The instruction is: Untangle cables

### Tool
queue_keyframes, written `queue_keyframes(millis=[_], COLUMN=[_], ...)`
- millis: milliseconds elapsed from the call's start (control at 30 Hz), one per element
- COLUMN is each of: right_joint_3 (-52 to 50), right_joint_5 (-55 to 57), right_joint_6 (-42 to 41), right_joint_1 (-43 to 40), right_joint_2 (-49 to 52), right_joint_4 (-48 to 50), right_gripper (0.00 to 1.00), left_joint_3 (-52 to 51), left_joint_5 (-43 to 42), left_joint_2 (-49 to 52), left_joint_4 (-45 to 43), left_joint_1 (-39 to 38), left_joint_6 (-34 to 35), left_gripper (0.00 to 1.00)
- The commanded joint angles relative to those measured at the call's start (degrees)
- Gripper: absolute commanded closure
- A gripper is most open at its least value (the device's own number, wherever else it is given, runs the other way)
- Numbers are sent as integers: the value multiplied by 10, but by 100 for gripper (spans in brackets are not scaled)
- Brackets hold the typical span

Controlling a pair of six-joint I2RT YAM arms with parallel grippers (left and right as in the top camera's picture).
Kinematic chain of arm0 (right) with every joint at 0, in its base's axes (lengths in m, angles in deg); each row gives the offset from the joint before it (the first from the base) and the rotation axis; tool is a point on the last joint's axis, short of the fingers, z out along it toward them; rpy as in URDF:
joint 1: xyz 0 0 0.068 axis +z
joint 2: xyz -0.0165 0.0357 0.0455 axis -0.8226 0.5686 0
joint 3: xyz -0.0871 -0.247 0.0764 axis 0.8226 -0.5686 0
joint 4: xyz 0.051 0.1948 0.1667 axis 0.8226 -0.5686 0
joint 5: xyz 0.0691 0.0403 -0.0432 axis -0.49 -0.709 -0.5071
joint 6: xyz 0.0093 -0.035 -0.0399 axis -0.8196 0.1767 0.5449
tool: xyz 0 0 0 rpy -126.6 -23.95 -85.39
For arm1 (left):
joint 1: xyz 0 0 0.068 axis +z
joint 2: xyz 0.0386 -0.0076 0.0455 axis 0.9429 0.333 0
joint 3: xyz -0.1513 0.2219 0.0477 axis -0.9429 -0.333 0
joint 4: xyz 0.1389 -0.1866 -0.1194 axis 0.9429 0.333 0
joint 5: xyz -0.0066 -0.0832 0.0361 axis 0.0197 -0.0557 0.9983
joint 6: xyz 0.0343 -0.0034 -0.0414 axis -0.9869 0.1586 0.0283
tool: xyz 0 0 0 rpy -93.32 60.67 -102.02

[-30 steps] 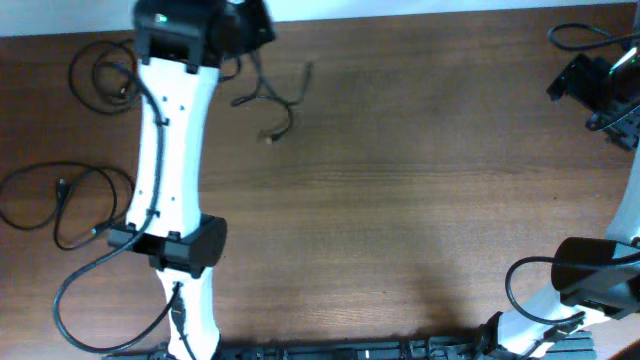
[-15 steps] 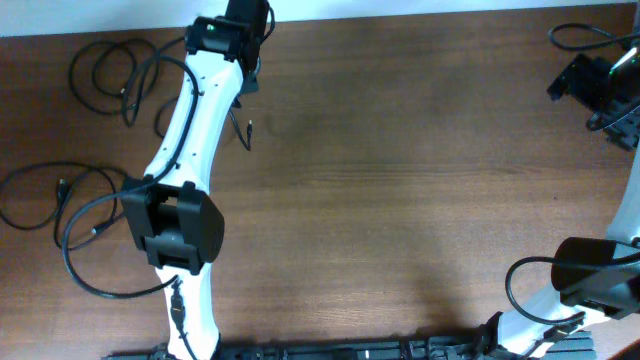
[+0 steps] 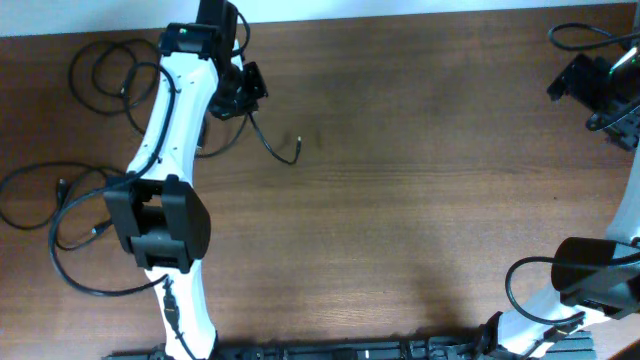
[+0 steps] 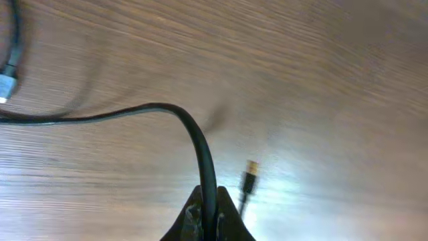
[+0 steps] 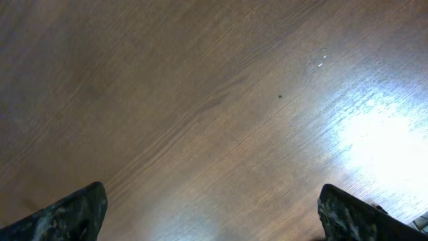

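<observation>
My left gripper (image 3: 243, 92) is shut on a thin black cable (image 3: 272, 150) at the back left of the table; the cable's plug end (image 3: 298, 146) hangs free to its right. In the left wrist view the cable (image 4: 194, 134) runs up from between the closed fingers (image 4: 210, 217), and its small gold-tipped plug (image 4: 249, 175) shows beside them. A looped cable (image 3: 103, 78) lies at the back left corner. Another loose cable (image 3: 55, 195) lies at the left edge. My right gripper (image 3: 600, 90) is at the far right, open and empty, its fingers (image 5: 214, 211) wide apart over bare wood.
The brown wooden table (image 3: 420, 200) stretches between the two arms. The thick black wires of the left arm (image 3: 75, 270) loop by the front left. A black cord (image 3: 575, 35) lies by the right gripper at the back right corner.
My left arm has come down toward the table, carrying the cable. The cable's plug end now trails out to the right of the gripper. The right arm has not moved.
</observation>
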Motion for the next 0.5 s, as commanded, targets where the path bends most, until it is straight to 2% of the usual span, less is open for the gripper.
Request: queue_keyframes(millis=[0,100,267,467], right_joint_3=[-2,-2,-2,-2], right_joint_5=[-1,-1,-1,-1], right_joint_6=[-4,-4,-4,-4], right_joint_1=[2,2,2,2], right_joint_2=[0,0,0,0], right_joint_4=[0,0,0,0], right_gripper=[2,2,2,2], left_joint_3=[14,14,13,12], left_joint_5=[-157,-193,-99,-111], left_joint_2=[-82,-85,-51,20], left_joint_4=[-8,-8,-19,-89], left_joint_1=[5,16,52,92], left_joint_6=[-14,-14,-18,-33], left_gripper=[100,100,100,100])
